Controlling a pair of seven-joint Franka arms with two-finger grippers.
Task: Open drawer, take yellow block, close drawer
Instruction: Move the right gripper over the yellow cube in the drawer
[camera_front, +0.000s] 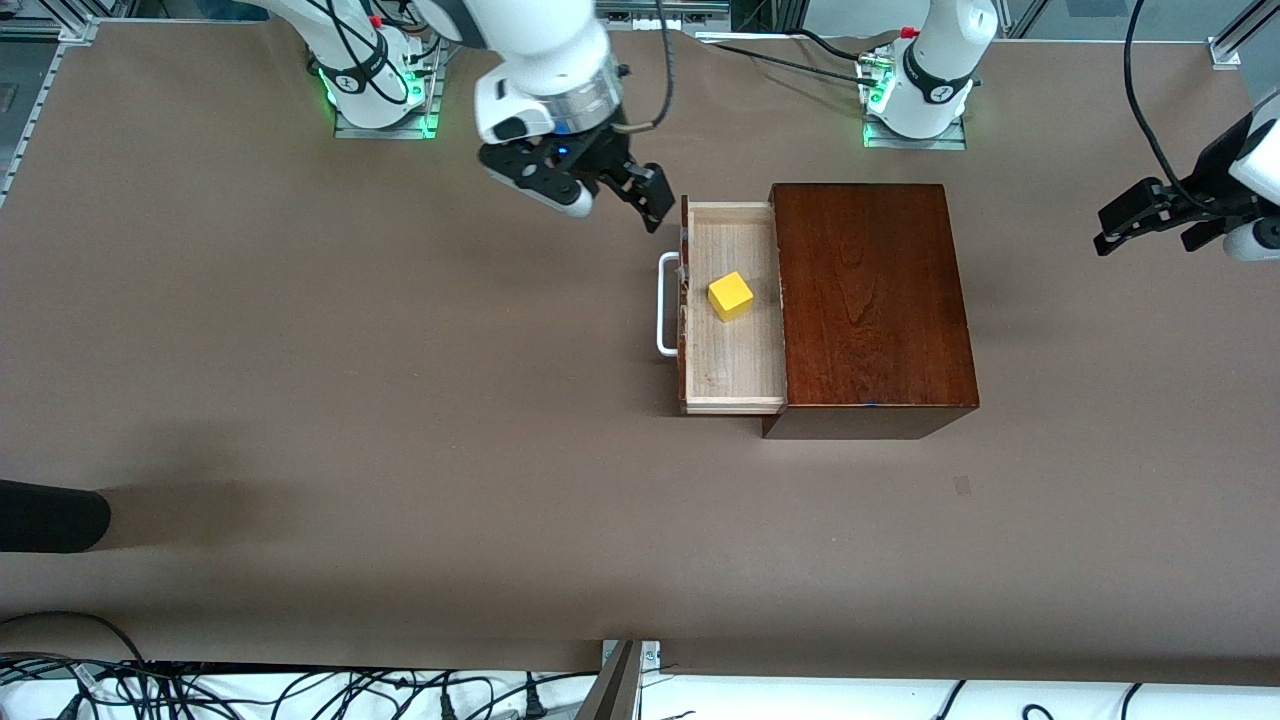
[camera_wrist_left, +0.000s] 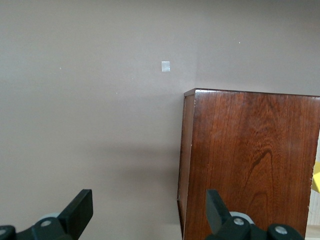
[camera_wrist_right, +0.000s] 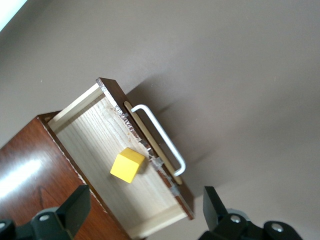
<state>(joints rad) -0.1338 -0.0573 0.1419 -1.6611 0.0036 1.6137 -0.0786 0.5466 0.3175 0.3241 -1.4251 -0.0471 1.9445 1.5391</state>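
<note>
Brown table holds the drawer pulled out, exposing the block; right gripper, fingers apart, hovers beside it, ready to reach in; left gripper waits, fingers apart.

1. The drawer stands pulled out of its glossy reddish-brown wooden box, a little right of centre in the front view; its pale bare-wood floor is exposed, and its white bar handle points toward the frame's left.
2. The yellow block (a small plain cube) sits upright on the drawer floor, in its upper half, slightly turned.
</note>
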